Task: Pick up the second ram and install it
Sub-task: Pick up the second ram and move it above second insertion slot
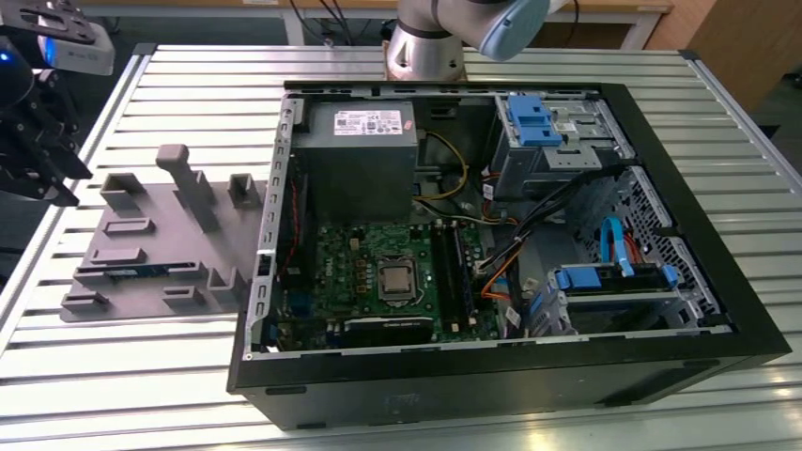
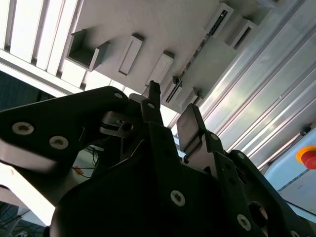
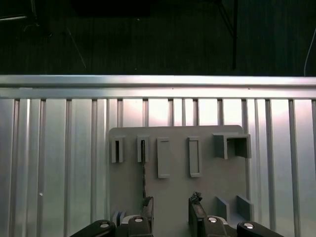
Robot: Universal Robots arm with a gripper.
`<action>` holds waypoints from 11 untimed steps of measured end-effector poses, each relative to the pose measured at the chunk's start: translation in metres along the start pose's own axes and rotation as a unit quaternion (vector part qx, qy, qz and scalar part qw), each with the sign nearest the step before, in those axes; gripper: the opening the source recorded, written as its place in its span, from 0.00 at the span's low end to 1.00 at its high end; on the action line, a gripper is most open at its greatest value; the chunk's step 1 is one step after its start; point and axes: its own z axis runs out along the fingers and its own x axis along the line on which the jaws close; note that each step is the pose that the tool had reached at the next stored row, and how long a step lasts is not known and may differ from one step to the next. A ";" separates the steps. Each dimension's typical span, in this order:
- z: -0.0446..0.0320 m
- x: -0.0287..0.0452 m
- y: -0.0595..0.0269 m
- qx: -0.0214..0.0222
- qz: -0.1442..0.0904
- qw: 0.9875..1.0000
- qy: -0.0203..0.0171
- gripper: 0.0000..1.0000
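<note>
We see the gripper (image 3: 170, 206) hanging over the grey holder (image 3: 175, 190) on the bench (image 3: 54, 163); its fingers (image 3: 196, 210) stand apart, and nothing is between them but the holder below. The ram (image 1: 131, 272) sits on its edge in a slot of the holder, at the exterior view's left, well apart from the open computer (image 1: 501, 381); in the first wrist view it looks like a thin dark line running up from near one finger. No finger touches it.

We think this is the pick-up step, right at its start; the ram is not yet grabbed, and putting it in has not begun. The long slots (image 1: 446, 268) on the green board (image 1: 351, 249) wait inside the computer; we cannot tell what is in them.

We think a good grab needs one finger on each side of the ram; the dark line sits closer to one finger than to the middle, so the gripper needs to line up first; then a straight way down, a soft squeeze because the ram is thin, and a straight lift so it does not catch in the slot.
</note>
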 end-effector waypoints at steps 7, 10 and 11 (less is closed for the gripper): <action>0.0039 0.0003 -0.0002 0.000 0.000 1.000 0.000 0.42; 0.0040 0.0004 -0.0002 0.000 0.000 1.000 0.000 0.42; 0.0041 0.0004 -0.0002 0.000 0.000 1.000 0.000 0.42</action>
